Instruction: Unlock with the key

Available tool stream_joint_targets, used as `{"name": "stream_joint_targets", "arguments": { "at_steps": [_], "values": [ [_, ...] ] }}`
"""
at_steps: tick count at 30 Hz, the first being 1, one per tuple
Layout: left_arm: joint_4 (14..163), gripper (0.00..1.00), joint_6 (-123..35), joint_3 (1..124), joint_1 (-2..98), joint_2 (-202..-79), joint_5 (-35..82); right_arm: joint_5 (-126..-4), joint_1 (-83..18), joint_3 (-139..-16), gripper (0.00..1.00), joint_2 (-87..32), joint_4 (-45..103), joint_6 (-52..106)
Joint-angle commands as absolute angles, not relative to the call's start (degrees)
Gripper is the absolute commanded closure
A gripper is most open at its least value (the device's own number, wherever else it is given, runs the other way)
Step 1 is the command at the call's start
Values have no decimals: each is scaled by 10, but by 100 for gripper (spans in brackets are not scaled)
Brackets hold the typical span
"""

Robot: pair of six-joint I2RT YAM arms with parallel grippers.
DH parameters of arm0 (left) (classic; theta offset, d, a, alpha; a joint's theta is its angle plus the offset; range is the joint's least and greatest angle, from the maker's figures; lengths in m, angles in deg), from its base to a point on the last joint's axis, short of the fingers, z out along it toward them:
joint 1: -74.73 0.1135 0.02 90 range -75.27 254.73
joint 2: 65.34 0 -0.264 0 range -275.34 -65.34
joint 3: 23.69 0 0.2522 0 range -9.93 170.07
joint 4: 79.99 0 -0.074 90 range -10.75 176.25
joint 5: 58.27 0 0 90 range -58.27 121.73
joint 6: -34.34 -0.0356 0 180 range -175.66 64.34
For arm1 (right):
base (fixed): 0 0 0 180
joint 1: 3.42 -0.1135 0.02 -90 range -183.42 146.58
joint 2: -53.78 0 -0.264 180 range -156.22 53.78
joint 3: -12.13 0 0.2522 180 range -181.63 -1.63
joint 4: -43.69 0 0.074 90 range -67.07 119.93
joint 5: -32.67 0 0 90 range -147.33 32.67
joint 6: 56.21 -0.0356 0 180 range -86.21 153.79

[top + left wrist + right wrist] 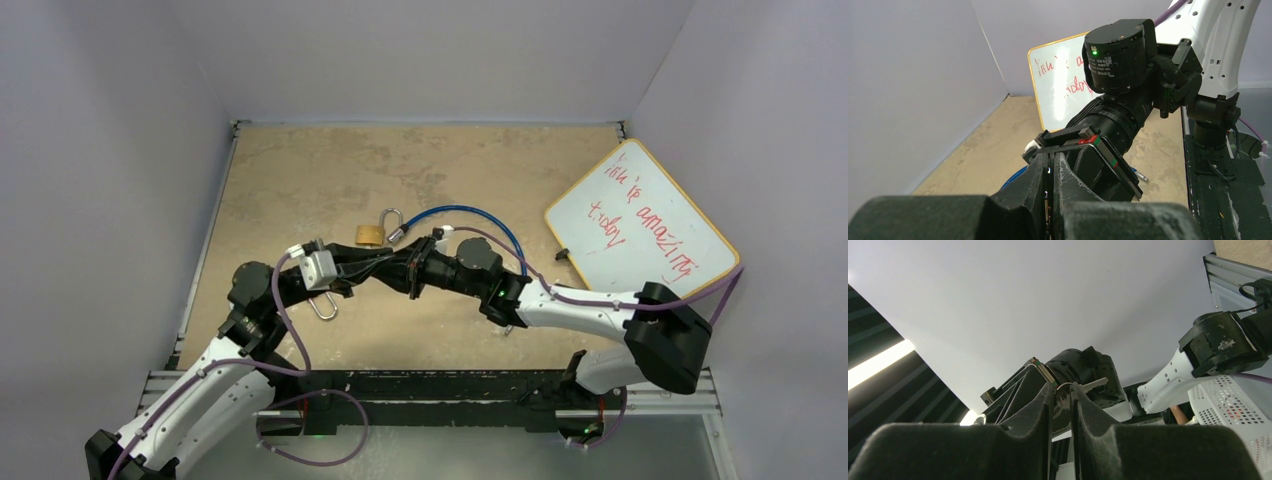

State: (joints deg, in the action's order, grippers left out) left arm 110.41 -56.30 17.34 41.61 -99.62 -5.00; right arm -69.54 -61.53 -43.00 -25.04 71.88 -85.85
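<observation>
A brass padlock (pixel 369 235) lies on the tan table, its shackle beside a blue cable (pixel 470 212). Just in front of it my two grippers meet tip to tip above the table. My left gripper (pixel 385 263) (pixel 1051 157) is shut on a thin strip of metal, which looks like the key. In the right wrist view the silver key (pixel 1095 384) has its head and ring between the narrow jaws of my right gripper (pixel 1062 387) (pixel 405 268). Its blade sticks out past the right finger. Whether those jaws pinch the key I cannot tell.
A whiteboard (pixel 640 225) with red writing leans at the right wall. A silver metal loop (pixel 323 306) sits under the left wrist. One metal end of the blue cable lies on the table near the right arm. Grey walls close in three sides.
</observation>
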Motion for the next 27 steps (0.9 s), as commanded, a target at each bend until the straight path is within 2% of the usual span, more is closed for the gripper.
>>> {"name": "stream_joint_targets", "arguments": {
  "at_steps": [1,9,12,13,17,19,23,27],
  "values": [
    [1122,100,-561,171,416,-997,-68,-708,-614,-461,80,-254,748,-916],
    [1121,100,-561,173,416,-998,-66,-709,-614,-461,95,-251,753,-913],
    [1118,100,-561,174,416,-996,-63,-705,-614,-455,96,-246,742,-907],
    [1117,100,-561,175,416,-995,-63,-705,-614,-452,92,-243,736,-904],
    [1116,100,-561,176,416,-994,-63,-700,-614,-432,63,-228,723,-902],
    [1118,100,-561,176,416,-996,-68,-697,-614,-423,56,-218,717,-903],
    [1126,100,-561,175,416,-1001,-74,-693,-615,-416,53,-204,710,-906],
    [1126,100,-567,176,416,-1005,-77,-701,-614,-415,56,-202,718,-914]
  ]
}}
